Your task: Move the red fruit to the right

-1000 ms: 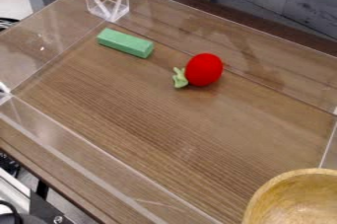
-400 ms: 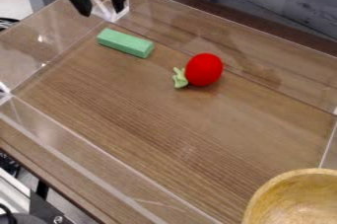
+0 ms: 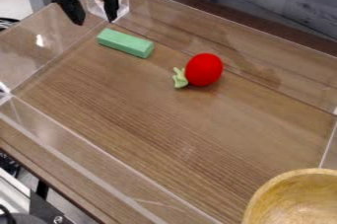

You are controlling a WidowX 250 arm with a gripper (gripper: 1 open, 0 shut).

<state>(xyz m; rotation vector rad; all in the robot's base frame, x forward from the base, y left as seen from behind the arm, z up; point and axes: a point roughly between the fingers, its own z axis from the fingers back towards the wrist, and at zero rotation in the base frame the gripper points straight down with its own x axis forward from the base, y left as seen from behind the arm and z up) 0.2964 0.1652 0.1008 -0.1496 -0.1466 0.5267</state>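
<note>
The red fruit (image 3: 203, 68) is a small glossy red ball with a light-green leafy stem at its left, lying on the wooden tabletop near the middle. My gripper (image 3: 90, 11) hangs at the upper left, pointing down, its two black fingers spread wide with nothing between them. It is well to the left of the fruit and behind it, apart from it, just above the far end of the green block.
A flat green rectangular block (image 3: 125, 42) lies left of the fruit. Clear plastic walls (image 3: 39, 45) fence the tabletop. A wooden bowl's rim (image 3: 301, 200) shows at the bottom right corner.
The gripper has come into view from the top edge and dropped toward the left, staying open. The fruit and block have not moved.
</note>
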